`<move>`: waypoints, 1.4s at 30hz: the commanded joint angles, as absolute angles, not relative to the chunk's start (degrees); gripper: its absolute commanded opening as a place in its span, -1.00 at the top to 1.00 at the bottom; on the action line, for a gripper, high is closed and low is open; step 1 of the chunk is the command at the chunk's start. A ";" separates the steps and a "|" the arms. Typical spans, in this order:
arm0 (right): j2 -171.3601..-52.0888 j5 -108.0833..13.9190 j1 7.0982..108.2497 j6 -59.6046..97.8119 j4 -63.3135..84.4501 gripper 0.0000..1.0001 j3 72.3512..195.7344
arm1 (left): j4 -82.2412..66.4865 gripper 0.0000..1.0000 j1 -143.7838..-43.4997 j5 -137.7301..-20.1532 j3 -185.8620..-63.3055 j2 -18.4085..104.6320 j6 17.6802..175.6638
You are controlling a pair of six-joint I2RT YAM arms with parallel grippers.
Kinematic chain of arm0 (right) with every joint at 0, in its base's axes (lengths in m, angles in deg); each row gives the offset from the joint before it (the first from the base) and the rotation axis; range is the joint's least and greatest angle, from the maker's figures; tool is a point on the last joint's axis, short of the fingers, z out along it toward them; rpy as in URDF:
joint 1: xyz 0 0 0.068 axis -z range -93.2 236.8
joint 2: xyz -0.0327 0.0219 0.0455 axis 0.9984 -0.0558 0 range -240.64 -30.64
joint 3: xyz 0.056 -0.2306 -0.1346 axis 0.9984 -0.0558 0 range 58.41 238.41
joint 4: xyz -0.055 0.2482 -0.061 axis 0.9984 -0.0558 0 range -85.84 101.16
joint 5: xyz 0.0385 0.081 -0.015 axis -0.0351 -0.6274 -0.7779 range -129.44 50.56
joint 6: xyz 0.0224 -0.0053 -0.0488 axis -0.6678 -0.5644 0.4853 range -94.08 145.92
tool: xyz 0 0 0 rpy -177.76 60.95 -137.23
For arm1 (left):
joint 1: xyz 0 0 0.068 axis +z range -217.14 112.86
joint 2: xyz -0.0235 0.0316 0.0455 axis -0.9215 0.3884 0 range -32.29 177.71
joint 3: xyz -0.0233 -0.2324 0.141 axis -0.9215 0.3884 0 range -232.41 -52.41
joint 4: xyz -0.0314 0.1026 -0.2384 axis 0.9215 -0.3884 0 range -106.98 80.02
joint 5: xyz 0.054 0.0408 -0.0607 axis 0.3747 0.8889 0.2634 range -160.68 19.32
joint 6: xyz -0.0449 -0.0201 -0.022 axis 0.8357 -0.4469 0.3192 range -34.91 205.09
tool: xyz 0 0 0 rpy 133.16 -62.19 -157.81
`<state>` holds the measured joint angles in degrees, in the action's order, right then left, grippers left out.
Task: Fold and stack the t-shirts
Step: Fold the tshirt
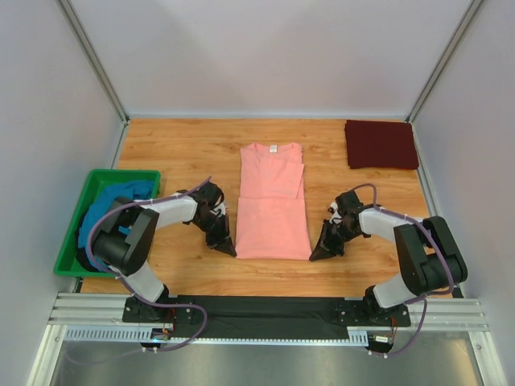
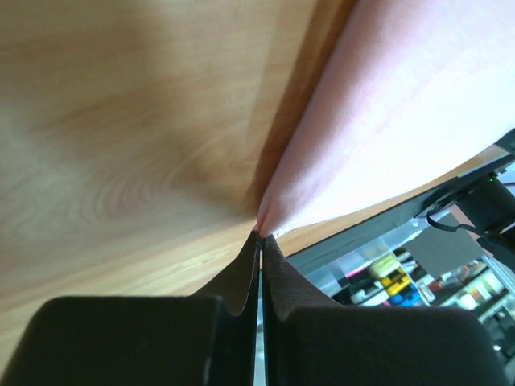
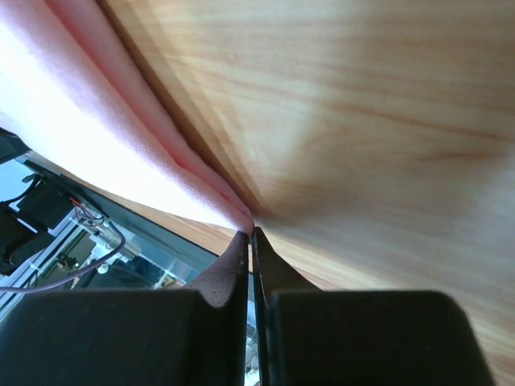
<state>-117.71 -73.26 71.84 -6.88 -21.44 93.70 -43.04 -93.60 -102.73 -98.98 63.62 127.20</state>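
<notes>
Left gripper: jaws pressed together, pinching the lower-left corner of the salmon-pink t-shirt. Right gripper: likewise closed on the lower-right corner. Shirt lies centre frame in top view, flat, folded into a long narrow strip, white neck label at its top. Maroon t-shirt folded square, upper right. Teal-blue t-shirt bunched in green bin, left edge. Wooden table; pale grey walls.

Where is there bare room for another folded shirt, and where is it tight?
Bare table lies far-left, between the green bin and the salmon-pink t-shirt, and also right, in front of the maroon t-shirt. It is crowded at the near hem, with the left gripper and right gripper pinching its corners.
</notes>
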 commanded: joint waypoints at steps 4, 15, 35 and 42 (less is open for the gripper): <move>-110.72 -66.87 71.16 -7.74 -25.92 0.99 93.21 | -48.12 1.00 -95.79 -97.57 -99.52 56.92 127.72; -96.75 -64.66 70.72 -9.94 -31.99 0.99 91.63 | -49.79 1.00 -97.64 -97.40 -98.65 50.95 131.93; -91.72 -58.08 69.93 -12.40 -44.82 0.99 112.80 | -65.87 1.00 -97.82 -87.21 -116.47 44.95 132.91; -101.21 -54.56 70.01 -8.89 -45.09 0.99 124.91 | -71.06 1.00 -95.36 -82.28 -130.61 52.85 129.31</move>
